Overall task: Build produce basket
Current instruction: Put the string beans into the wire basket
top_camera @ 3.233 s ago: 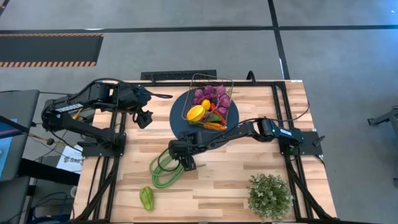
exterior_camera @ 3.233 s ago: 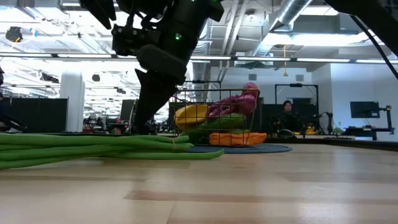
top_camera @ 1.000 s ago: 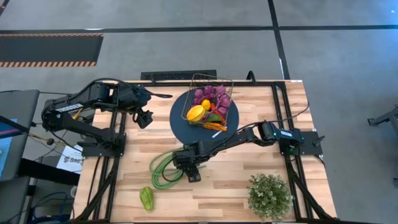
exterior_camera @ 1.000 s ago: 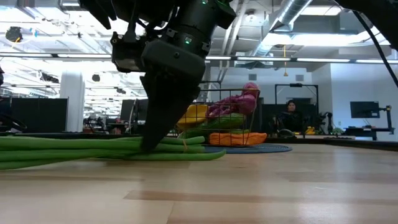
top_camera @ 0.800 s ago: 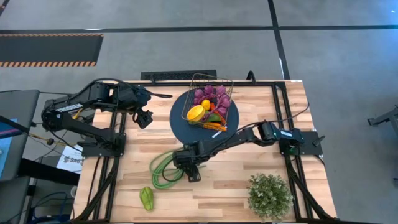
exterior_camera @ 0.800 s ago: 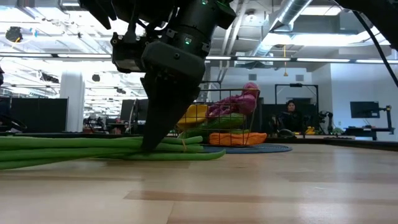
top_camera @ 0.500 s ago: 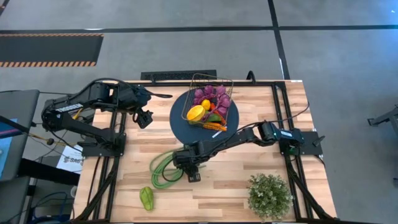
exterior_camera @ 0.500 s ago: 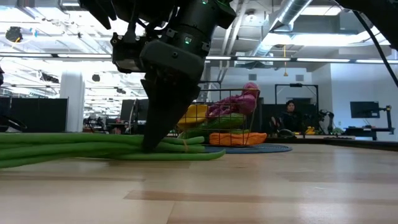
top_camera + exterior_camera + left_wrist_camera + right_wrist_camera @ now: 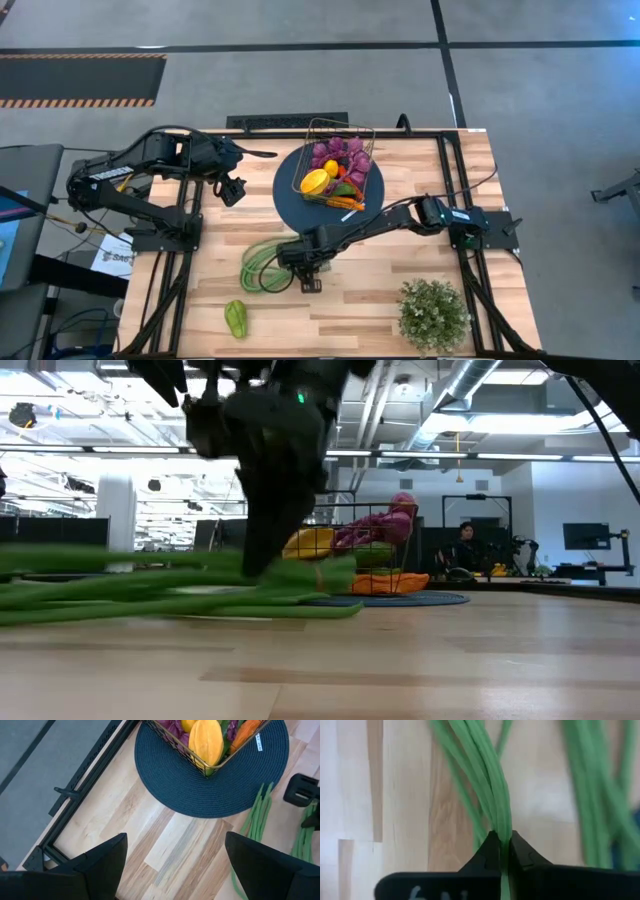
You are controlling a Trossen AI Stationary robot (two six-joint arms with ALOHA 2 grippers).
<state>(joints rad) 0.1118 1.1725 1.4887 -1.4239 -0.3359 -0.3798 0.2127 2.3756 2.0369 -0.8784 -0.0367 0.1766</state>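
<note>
My right gripper (image 9: 501,851) fingers pinched tight on few strands of long green bean bundle (image 9: 262,268) — rest dangled loose, risked slipping or snagging square wire-mesh basket (image 9: 340,130) rim. Left gripper (image 9: 231,188) idle, spread open.

The basket (image 9: 340,150) sits on the mat (image 9: 288,195) at the back middle of the table (image 9: 400,262). The beans (image 9: 262,268) lie in front of the mat. The pepper (image 9: 236,318) is near the front edge, and the plant (image 9: 433,314) is at the front right.
</note>
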